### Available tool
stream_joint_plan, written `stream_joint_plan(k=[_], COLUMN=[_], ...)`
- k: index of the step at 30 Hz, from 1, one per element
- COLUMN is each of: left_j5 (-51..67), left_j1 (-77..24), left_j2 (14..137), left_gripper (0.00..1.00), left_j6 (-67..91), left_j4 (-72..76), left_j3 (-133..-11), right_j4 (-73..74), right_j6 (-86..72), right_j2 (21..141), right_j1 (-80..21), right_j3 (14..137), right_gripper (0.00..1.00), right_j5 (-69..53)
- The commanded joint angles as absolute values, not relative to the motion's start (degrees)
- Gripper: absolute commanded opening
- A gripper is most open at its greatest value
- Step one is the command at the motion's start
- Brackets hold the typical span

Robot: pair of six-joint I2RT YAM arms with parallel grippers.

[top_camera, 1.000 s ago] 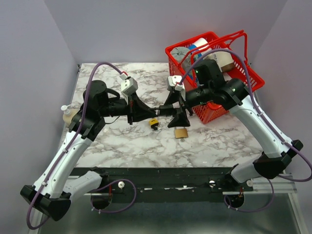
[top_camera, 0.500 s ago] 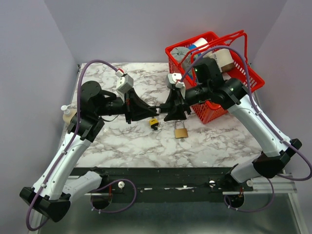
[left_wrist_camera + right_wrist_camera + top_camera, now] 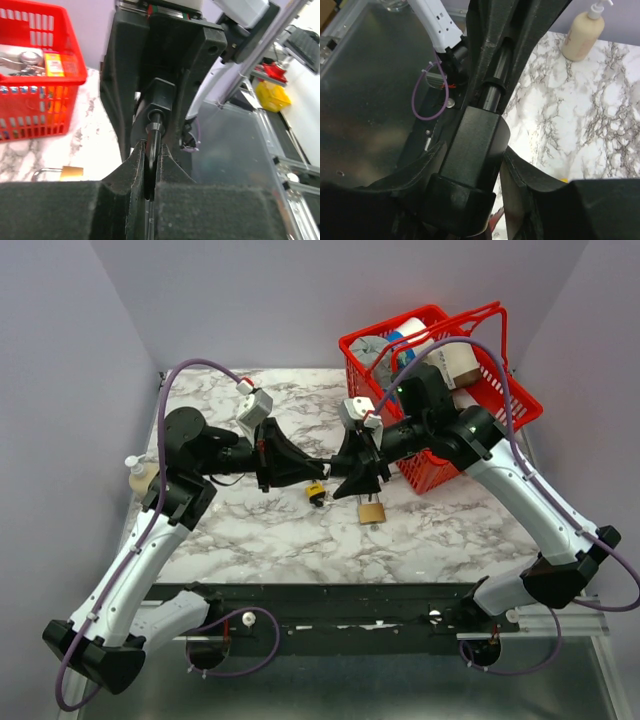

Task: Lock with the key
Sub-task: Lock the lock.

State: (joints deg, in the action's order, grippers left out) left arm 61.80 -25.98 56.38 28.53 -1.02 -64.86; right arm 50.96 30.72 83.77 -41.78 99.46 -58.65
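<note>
Most likely to fail at the left gripper (image 3: pixel 305 464): pinched on only a thin black blade (image 3: pixel 151 149), so easily levered out of the pads by any twist or sideways pull. Next, between the two sets of fingertips: bending or jamming of the shaft (image 3: pixel 155 122) if pulled off-axis by either arm. Further right, sliding of the loose padlock (image 3: pixel 372 510) under any push, with nothing holding it down.

At the left fingers (image 3: pixel 126 171): almost pressed together, parted only by the blade's thickness, gripping it at the tips. Straight ahead of those tips: shaft running into a black block (image 3: pixel 474 142), perhaps the key's holder, not discernible. Below and between both fingertips, untouched: a small yellow-and-black piece (image 3: pixel 316 492). At the right gripper (image 3: pixel 354 478): right fingers (image 3: pixel 407 180) spread partway, clamped on the block's two sides. Just below those tips: the padlock, flat on the marble, contact not discernible. Behind the right wrist: a red basket (image 3: pixel 432 472).
</note>
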Motion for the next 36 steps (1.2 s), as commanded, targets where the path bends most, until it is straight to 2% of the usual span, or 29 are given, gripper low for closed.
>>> stream_joint_plan(k=[1,2,3,4,7,9,11,14,17,19,22,28,31,36], left_j5=[61.35,61.26,60.91,60.21,60.11,60.03,60.82,60.82,59.94,60.81,61.52,63.45,65.30,67.59], left_j1=[-26.46,-26.37,-26.45,-26.37,-24.79,-23.83,-23.29,-22.77,-22.68,-22.59,-22.68,-22.68,-22.59,-23.03], left_j2=[56.16,56.25,56.16,56.16,55.64,55.89,56.51,57.57,57.92,59.05,60.29,61.08,61.26,60.91], left_gripper=[0.00,0.08,0.25,0.49,0.63,0.64,0.60,0.59,0.57,0.51,0.47,0.43,0.34,0.40], left_j6=[28.66,27.70,24.73,23.04,14.11,8.29,0.46,-6.04,-7.56,-7.64,-7.30,-3.26,-1.42,1.93], left_j4=[2.56,0.11,-2.26,-4.90,-14.30,-23.87,-32.29,-38.65,-38.76,-38.93,-38.94,-35.16,-33.06,-29.80], left_j3=[-66.44,-66.71,-67.23,-67.85,-70.39,-73.46,-76.71,-79.27,-79.63,-80.15,-80.77,-79.63,-79.19,-77.43], right_j4=[46.67,46.23,45.62,44.83,44.74,44.82,45.09,45.87,47.90,48.86,49.83,51.32,52.12,53.09], right_j6=[28.92,28.39,27.52,26.20,25.66,25.58,25.58,27.06,29.08,29.79,31.46,33.48,35.33,36.47], right_j2=[83.15,82.88,82.62,82.44,82.27,81.83,81.65,81.30,81.21,81.21,81.12,80.77,81.03,81.56], right_j1=[-41.31,-41.31,-41.40,-41.22,-40.87,-40.78,-40.78,-40.78,-40.78,-40.87,-40.87,-41.31,-41.40,-41.57], right_j3=[99.49,99.32,98.97,98.79,98.53,97.83,97.30,97.12,97.47,97.56,97.65,98.17,98.44,98.96], right_gripper=[0.01,0.01,0.01,0.01,0.01,0.01,0.01,0.01,0.01,0.01,0.01,0.01,0.01,0.01], right_j5=[-58.01,-58.01,-57.49,-57.22,-57.22,-57.39,-57.83,-58.27,-59.32,-59.33,-59.33,-59.41,-58.98,-58.80])
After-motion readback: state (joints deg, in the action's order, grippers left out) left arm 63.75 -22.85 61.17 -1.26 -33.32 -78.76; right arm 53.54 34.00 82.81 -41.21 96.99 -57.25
